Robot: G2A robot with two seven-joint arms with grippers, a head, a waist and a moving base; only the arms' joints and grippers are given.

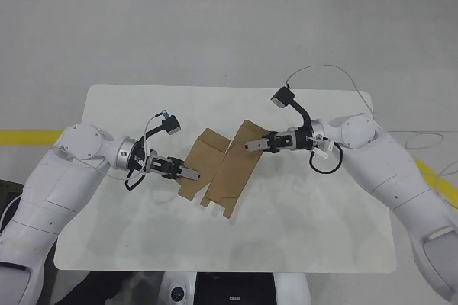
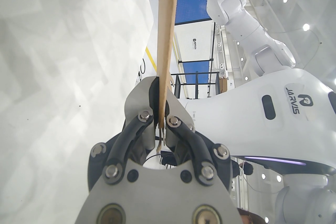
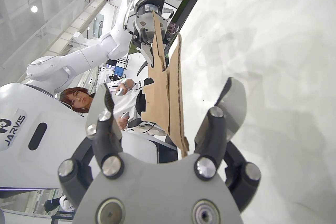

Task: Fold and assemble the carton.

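1. Top view: flat brown carton, partly folded, over middle of table.
2. Left gripper: clenched on carton edge nearer table's left side.
3. Right gripper: released, fingers spread wide, opposite carton edge lying between them, nearer table's right side.

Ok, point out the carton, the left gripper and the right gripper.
carton (image 1: 233, 175): top view, middle of its larger flat panel.
left gripper (image 2: 161, 97): left wrist view, between fingertips shut on the carton's edge.
right gripper (image 3: 168, 89): right wrist view, midway between its open fingertips.
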